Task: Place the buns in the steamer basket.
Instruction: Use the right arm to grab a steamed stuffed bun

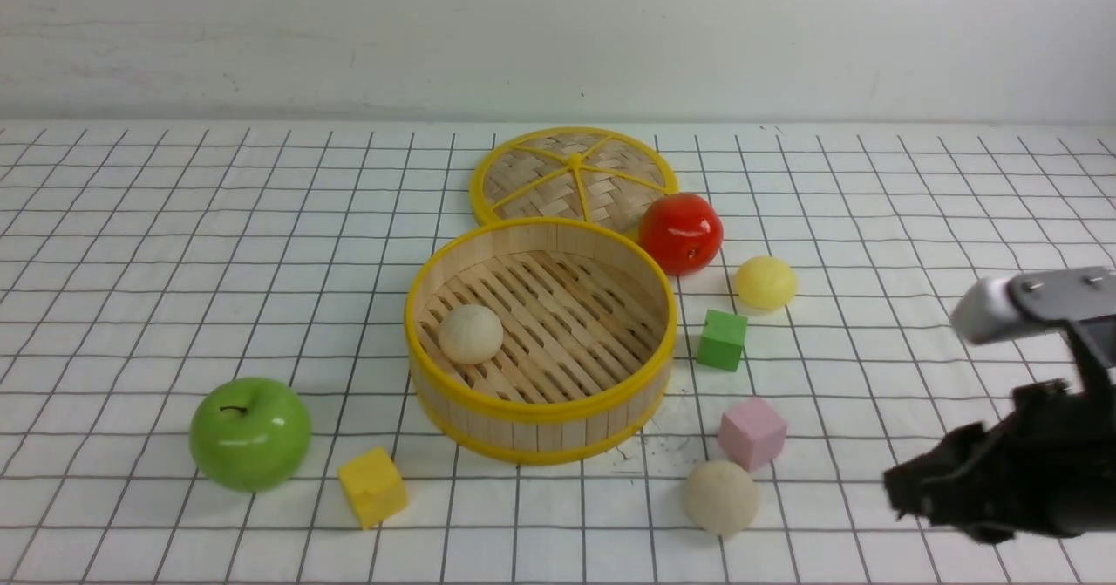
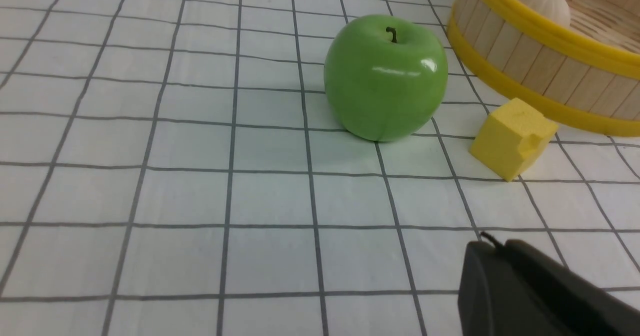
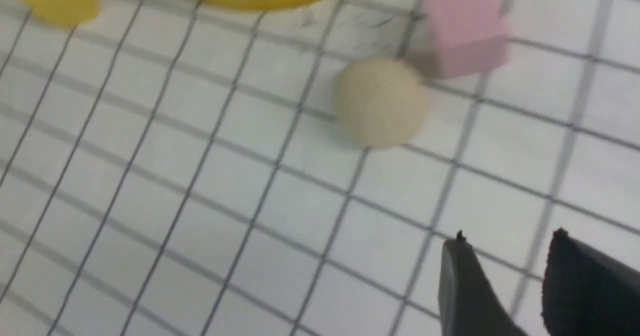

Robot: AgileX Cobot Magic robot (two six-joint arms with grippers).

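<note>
Nearest, in the lower right corner of the front view, is the right hand (image 1: pixel 911 487). Its two fingers stand apart with nothing between them, as the right wrist view shows. Just left of it along the bottom of the frame sits a beige bun (image 1: pixel 720 498) on the bench (image 1: pixel 131 306). This is the relation that matters: the bun lies to the hand's left and slightly ahead, with bare bench between them, and the right arm is plainly the nearer one. The bun is round, so no axis needs lining up. A pink cube (image 1: pixel 752 432) sits just behind it – too close to tell whether they touch – so I judge a grip across the bun from the sides would be safer than one from front to back.

The left hand (image 2: pixel 487 256) appears only at the lower right of the left wrist view, closed on nothing, low over the bench. A yellow cube (image 1: pixel 373 486) and a green apple (image 1: pixel 250 433) lie beyond it.

Mid-frame stands the steamer basket (image 1: pixel 540 412), with another beige bun (image 1: pixel 471 333) already on its slatted floor – left of centre. Right of the basket is a green cube (image 1: pixel 722 339). Farther up are a pale yellow bun (image 1: pixel 765 282) on the bench, a red apple (image 1: pixel 681 233), and the woven lid (image 1: pixel 574 175) lying flat behind the basket. One bun is in; two wait outside.
</note>
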